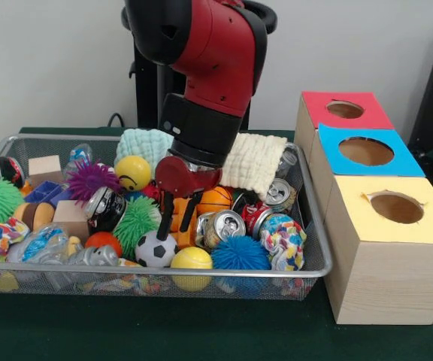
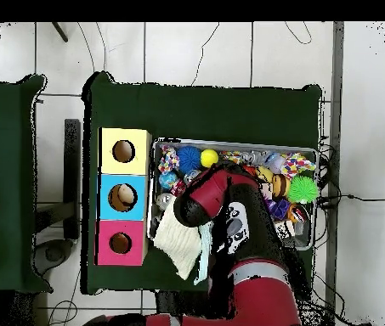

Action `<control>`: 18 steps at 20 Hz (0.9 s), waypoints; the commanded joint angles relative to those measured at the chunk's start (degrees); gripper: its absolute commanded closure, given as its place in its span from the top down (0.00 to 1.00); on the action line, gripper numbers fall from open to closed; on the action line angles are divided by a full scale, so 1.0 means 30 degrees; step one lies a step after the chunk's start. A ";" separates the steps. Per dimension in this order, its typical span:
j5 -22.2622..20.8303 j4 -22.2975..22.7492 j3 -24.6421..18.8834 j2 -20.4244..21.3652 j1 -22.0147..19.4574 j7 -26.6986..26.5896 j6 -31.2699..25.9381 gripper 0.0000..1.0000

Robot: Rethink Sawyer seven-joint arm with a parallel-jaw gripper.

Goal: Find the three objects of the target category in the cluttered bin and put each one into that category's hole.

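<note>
The bin [image 1: 318, 226] is a silver wire mesh basket heaped with toys; it also shows in the overhead view [image 2: 308, 153]. My gripper [image 1: 173, 230] hangs low in the bin's middle, its two black fingers [image 1: 164, 218] apart, with an orange toy [image 1: 177, 219] showing between them. A soccer ball [image 1: 155, 249] lies just in front of the left fingertip. A crushed can [image 1: 224, 226] and an orange basketball [image 1: 215, 199] lie to its right. In the overhead view the red arm [image 2: 208, 191] hides the gripper.
Three wooden boxes with round holes stand right of the bin: red top [image 1: 344, 109], blue top [image 1: 363, 150], yellow top [image 1: 393, 207]. The bin also holds a yellow ball [image 1: 192, 259], a blue spiky ball [image 1: 239, 254], a white cloth [image 1: 254, 162] and wooden blocks [image 1: 45, 167].
</note>
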State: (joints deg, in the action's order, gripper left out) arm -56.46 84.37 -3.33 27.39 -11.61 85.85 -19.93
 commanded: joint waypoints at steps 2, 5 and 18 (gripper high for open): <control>0.1864 -0.0266 -0.0712 -0.0915 -0.0150 0.1223 -0.2421 1.00; 0.2117 -0.0481 -0.0531 -0.1088 0.0137 0.1040 -0.2921 1.00; 0.3195 -0.0652 -0.0772 -0.0581 0.0086 -0.1466 -0.5945 1.00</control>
State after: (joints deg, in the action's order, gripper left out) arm -49.51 83.05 -2.79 26.65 -10.32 85.85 -28.20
